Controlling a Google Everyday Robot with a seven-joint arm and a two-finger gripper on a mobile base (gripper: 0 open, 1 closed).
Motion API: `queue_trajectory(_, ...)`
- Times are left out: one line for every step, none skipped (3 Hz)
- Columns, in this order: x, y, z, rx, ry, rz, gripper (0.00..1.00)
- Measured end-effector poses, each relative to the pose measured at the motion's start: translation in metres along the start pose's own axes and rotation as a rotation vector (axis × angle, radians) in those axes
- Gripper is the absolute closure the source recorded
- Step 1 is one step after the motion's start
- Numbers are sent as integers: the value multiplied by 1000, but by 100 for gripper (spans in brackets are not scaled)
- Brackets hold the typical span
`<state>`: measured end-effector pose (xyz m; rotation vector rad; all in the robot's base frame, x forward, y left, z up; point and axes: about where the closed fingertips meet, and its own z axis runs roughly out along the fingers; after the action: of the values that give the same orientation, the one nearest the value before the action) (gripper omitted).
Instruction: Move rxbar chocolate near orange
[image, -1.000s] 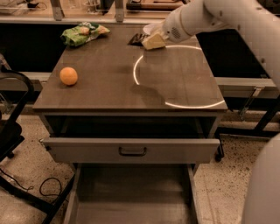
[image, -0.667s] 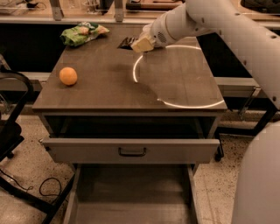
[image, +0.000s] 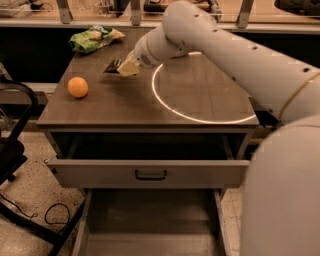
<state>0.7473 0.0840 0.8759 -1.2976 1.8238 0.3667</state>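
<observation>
The rxbar chocolate (image: 112, 66) now sits out over the middle-left of the table (image: 100, 109), its dark wrapper sticking out from the tip of the gripper (image: 125, 68), whose pale fingers are narrowed onto the bar's right end. A second ago the bar and gripper were up near the far edge, at the top of the ring of light (image: 200, 116). Since then both have swept together toward the near-left, so the bar is being carried, not merely touched. It rides clear of the wood. From the bar, the orange (image: 78, 87) lies at about 8 o'clock, near but apart, with bare tabletop between them, and it has not moved. The green and yellow snack bag (image: 95, 39) is at about 11 o'clock by the far edge, and the light ring curves away at 4 o'clock. The white arm (image: 225, 45) reaches in from 3 o'clock, and the open drawer (image: 150, 172) hangs at 6 o'clock under the table's front edge. By my reckoning most of the transfer is done. What is left is a short further run toward 8 o'clock and a release beside the fruit, stopping short enough not to nudge it into rolling.
</observation>
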Motion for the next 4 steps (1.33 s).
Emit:
queue_trajectory(-8,1,32,-42,16,-10,100)
queue_trajectory(-10,2,35,-45,13,-11,82)
queue_trajectory(-10,4,37,-49,14,-12,59)
queue_trajectory(-9,6,40,-54,15,-12,36)
